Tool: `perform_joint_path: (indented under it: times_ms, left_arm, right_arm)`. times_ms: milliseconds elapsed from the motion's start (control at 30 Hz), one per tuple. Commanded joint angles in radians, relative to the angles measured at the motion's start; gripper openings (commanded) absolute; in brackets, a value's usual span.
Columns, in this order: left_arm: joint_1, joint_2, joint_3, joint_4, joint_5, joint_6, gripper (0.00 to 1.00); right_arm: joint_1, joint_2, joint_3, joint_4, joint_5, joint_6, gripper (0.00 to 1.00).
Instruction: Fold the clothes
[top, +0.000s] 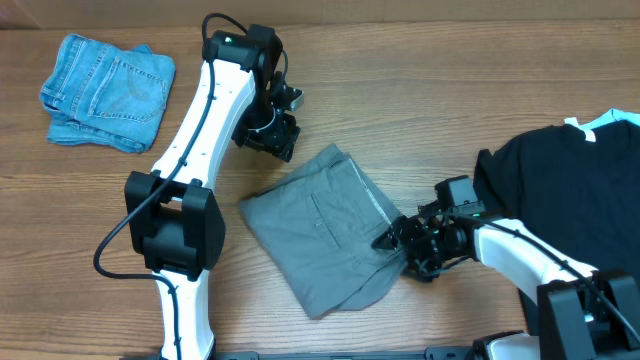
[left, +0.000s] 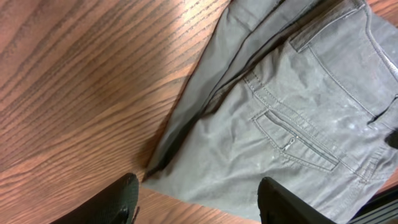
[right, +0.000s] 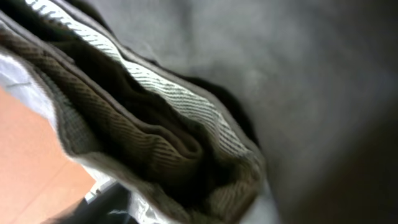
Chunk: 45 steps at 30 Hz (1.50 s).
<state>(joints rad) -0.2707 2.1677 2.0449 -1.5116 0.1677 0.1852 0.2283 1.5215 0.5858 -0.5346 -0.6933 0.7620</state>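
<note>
shorts (left: 292, 106), left wrist view: cropped by the top, right and lower edges.
shorts, right wrist view: too close and blurred; the right half fades into dark grey.
left end effector (left: 202, 208): only two finger ends show, cut by the lower edge.
right end effector (top: 400, 242): fingertips lost against the shorts' edge; grip indeterminable.
black T-shirt (top: 565, 190): cropped by the right edge, partly behind the right arm (top: 530, 255).
</note>
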Motion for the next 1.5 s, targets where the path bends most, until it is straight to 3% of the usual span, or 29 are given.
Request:
perform_joint_path:
  times_ms: [0,33,100,367,400,467,533,700,733,833,933,1000,1267,1367,1467]
  left_arm:
    - [0.004,-0.003,0.020,-0.007,0.004,-0.006,0.65]
    - [0.004,-0.003,0.020,-0.007,0.005,-0.006,0.66]
    - [0.004,-0.003,0.020,-0.006,0.005,-0.006,0.67]
    - [0.004,-0.003,0.020,-0.001,0.005,-0.006,0.74]
    - [0.004,-0.003,0.020,0.001,0.005,-0.006,0.76]
    - [0.004,-0.003,0.020,0.001,0.006,-0.006,0.82]
    - [0.004,-0.003,0.019,0.001,0.009,-0.007,0.84]
    - [0.004,-0.003,0.000,0.014,0.018,-0.010,0.87]
    - [0.004,-0.003,-0.008,0.024,0.018,-0.010,0.88]
    - [0.004,-0.002,-0.035,0.065,0.017,-0.010,0.92]
    - [0.004,-0.002,-0.066,0.093,0.018,-0.012,0.91]
    - [0.004,-0.002,-0.088,0.105,0.027,-0.018,0.88]
    - [0.004,0.000,-0.138,0.121,0.047,-0.018,0.64]
    - [0.004,0.000,-0.146,0.121,0.047,-0.018,0.63]
    - [0.004,0.000,-0.147,0.121,0.047,-0.018,0.63]
  right_arm:
    - [0.002,0.006,-0.014,0.018,0.035,0.052,0.23]
    - [-0.027,0.006,-0.001,0.014,0.077,0.026,0.13]
    - [-0.073,0.006,0.034,0.006,0.132,-0.023,0.06]
    - [-0.199,0.006,0.272,0.043,0.272,-0.336,0.05]
    - [-0.199,0.006,0.301,0.039,0.271,-0.385,0.15]
    - [-0.199,0.006,0.361,-0.008,0.275,-0.457,0.61]
    - [-0.205,0.006,0.434,-0.104,0.287,-0.482,0.65]
    - [-0.213,0.006,0.588,-0.374,0.286,-0.472,0.65]
    - [-0.210,0.006,0.605,-0.419,0.274,-0.465,0.64]
    - [-0.188,0.010,0.607,-0.510,0.197,-0.406,0.45]
    - [-0.135,0.018,0.580,-0.526,0.183,-0.333,0.27]
    - [-0.084,0.026,0.541,-0.507,0.184,-0.275,0.22]
    - [0.037,0.078,0.284,-0.286,0.210,-0.032,0.19]
    - [0.037,0.108,0.195,-0.233,0.210,0.011,0.21]
    - [0.026,0.124,0.146,-0.256,0.286,0.009,0.10]
